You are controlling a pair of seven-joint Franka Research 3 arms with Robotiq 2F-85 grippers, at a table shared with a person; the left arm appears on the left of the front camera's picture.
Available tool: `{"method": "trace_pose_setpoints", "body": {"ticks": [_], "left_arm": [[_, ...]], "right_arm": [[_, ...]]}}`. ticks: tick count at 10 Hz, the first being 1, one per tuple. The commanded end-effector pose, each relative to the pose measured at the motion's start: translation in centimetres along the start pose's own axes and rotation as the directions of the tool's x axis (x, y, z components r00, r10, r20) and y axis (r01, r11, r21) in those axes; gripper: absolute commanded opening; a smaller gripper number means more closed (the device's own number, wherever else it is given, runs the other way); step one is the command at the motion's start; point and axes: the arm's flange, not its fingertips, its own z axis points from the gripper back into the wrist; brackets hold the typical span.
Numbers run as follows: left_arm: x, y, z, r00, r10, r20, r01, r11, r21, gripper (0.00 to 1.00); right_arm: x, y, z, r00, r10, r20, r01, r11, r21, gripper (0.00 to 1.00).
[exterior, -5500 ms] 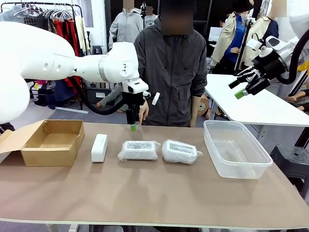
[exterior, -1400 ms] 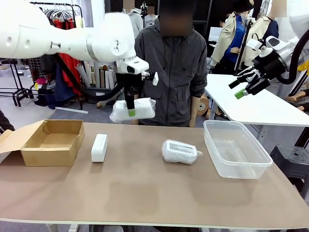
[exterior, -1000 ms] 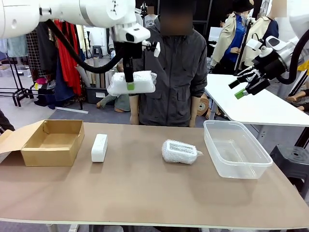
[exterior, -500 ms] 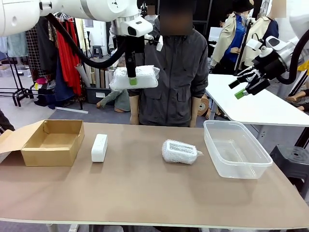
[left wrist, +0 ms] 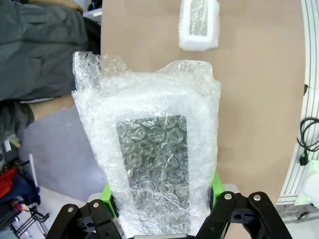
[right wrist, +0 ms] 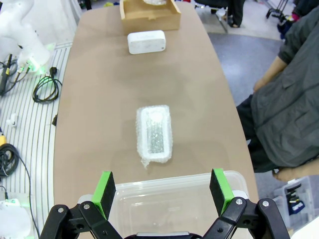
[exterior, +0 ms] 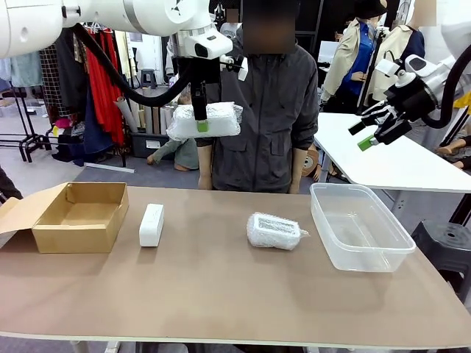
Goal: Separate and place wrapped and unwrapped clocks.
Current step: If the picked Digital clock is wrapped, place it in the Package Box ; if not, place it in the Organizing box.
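Observation:
High above the table's far edge, in front of the person, my left gripper (exterior: 201, 125) is shut on a wrapped clock (exterior: 206, 119). In the left wrist view, that bubble-wrapped clock (left wrist: 154, 164) stands between the green pads (left wrist: 106, 191). A second wrapped clock (exterior: 274, 231) lies on the table right of centre, also seen as a wrapped clock (right wrist: 155, 132) in the right wrist view. The bare white unwrapped clock (exterior: 151, 224) lies left of centre. My right gripper (exterior: 372, 132) hangs open and empty, high at the right above the tub.
An open brown cardboard box (exterior: 73, 217) sits at the table's left end. A clear plastic tub (exterior: 360, 228) sits at the right end, under my right gripper (right wrist: 162, 183). A person in a grey jacket (exterior: 265, 110) stands at the far edge. A white table (exterior: 383, 162) stands behind on the right.
My left arm has carried the wrapped clock almost straight up, high above the table. The right arm and the things on the table have not moved.

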Motion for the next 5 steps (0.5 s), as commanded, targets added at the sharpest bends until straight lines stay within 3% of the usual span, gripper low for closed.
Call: {"method": "trace_pose_setpoints", "body": {"ticks": [1,5], "left_arm": [[-0.25,-0.14,0.58,1.0,0.005,-0.001,-0.005,1.0,0.007,0.0],[0.0,0.0,0.01,1.0,0.0,0.0,0.0,1.0,0.0,0.0]], "right_arm": [[0.15,0.02,0.0,1.0,0.004,0.001,-0.004,1.0,0.0,1.0],[0.15,0.02,0.0,1.0,0.004,0.001,-0.004,1.0,0.0,1.0]]}}
